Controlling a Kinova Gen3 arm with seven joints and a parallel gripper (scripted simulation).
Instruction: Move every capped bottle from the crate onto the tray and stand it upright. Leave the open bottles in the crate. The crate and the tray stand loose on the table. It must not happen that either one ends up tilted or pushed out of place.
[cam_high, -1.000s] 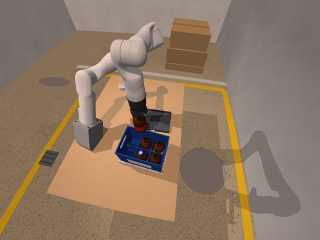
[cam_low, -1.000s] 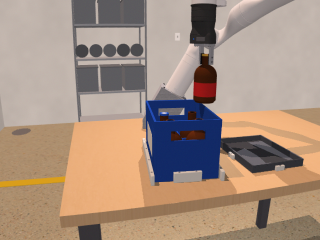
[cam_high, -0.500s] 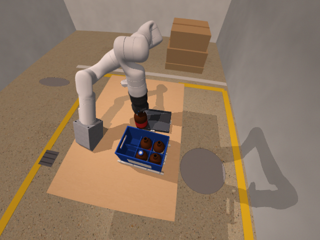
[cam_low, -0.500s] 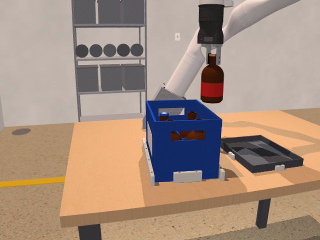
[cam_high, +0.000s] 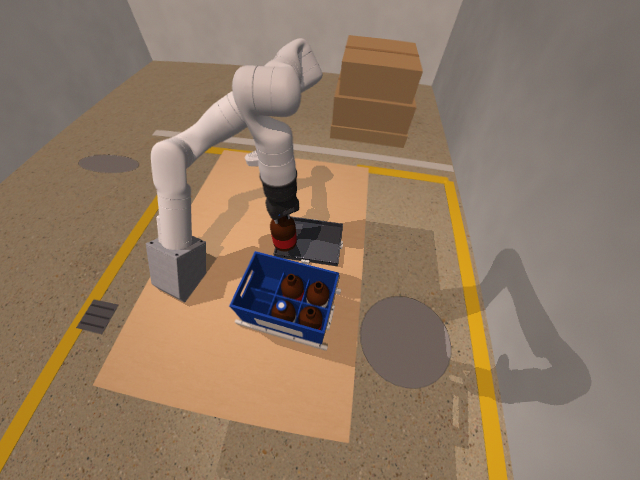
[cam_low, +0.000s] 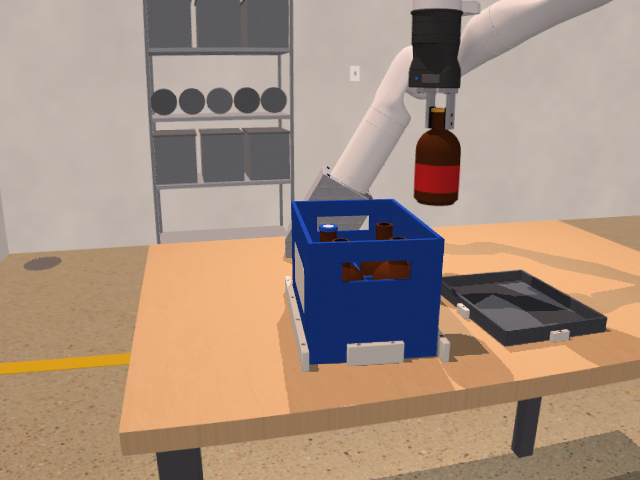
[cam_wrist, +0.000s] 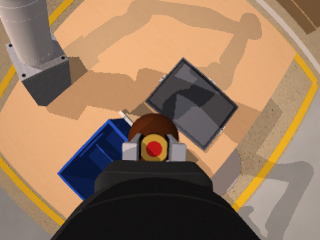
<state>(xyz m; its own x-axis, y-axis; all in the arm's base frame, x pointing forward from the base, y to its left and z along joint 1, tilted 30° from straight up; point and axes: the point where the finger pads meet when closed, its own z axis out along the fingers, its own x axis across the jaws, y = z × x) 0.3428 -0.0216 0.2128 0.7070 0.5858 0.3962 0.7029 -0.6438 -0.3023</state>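
Observation:
My gripper (cam_low: 437, 117) (cam_wrist: 153, 142) is shut on the neck of a brown bottle (cam_high: 283, 235) (cam_low: 436, 167) (cam_wrist: 154, 130) with a red label and a yellow-rimmed red cap. The bottle hangs upright, high in the air, between the blue crate (cam_high: 248, 302) (cam_low: 361, 315) (cam_wrist: 90, 163) and the dark tray (cam_high: 325, 242) (cam_low: 522, 310) (cam_wrist: 194, 100). In the crate stand several brown bottles. One of them has a blue and white cap (cam_high: 281, 305) (cam_low: 327, 227). The others (cam_high: 291, 285) (cam_high: 317, 291) (cam_high: 310, 316) (cam_low: 384, 229) have open necks. The tray holds nothing.
The crate and tray sit on a wooden table (cam_low: 206, 335) (cam_high: 206, 361). The arm's grey base (cam_high: 174, 268) (cam_wrist: 40, 74) stands left of the crate. Cardboard boxes (cam_high: 376, 90) stand at the back, a shelf rack (cam_low: 219, 118) behind the table.

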